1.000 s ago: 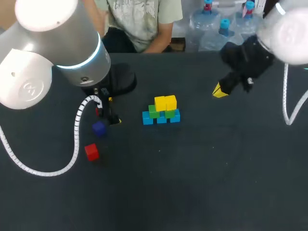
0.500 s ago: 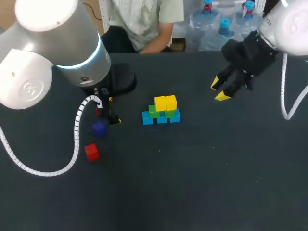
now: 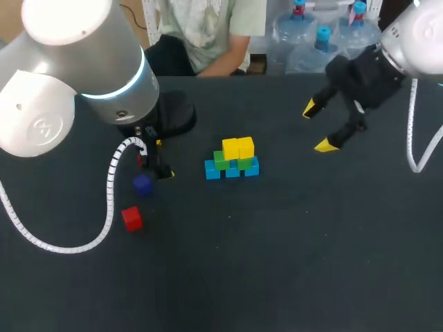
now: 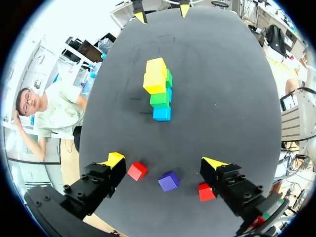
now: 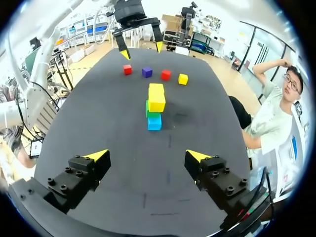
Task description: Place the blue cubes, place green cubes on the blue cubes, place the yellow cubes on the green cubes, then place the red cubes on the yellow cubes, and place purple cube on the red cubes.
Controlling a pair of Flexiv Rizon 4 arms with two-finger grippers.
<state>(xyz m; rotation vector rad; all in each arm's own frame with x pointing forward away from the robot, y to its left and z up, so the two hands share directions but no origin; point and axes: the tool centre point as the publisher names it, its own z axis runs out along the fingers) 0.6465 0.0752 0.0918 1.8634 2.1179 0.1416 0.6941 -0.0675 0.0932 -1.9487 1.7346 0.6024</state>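
A stack stands mid-table: a row of blue cubes (image 3: pixel 232 171), two green cubes (image 3: pixel 221 160) on them, and two yellow cubes (image 3: pixel 238 147) on top. The purple cube (image 3: pixel 142 184) and a red cube (image 3: pixel 131 218) lie to its left. My left gripper (image 4: pixel 164 161) hangs open above the purple cube (image 4: pixel 169 181), with one red cube (image 4: pixel 137 171) on one side and another red cube (image 4: pixel 206 192) by its other finger. My right gripper (image 3: pixel 318 126) is open and empty, right of the stack (image 5: pixel 155 106). A loose yellow cube (image 5: pixel 183 79) lies beyond.
The left arm's big grey body (image 3: pixel 76 62) covers the table's back left corner, and its white cable (image 3: pixel 107 207) loops down beside the red cube. Dark tabletop (image 3: pixel 277 242) lies bare in front of the stack and to its right.
My right gripper has gone from shut to wide open and shifted slightly right. The left arm and the cubes have not moved.
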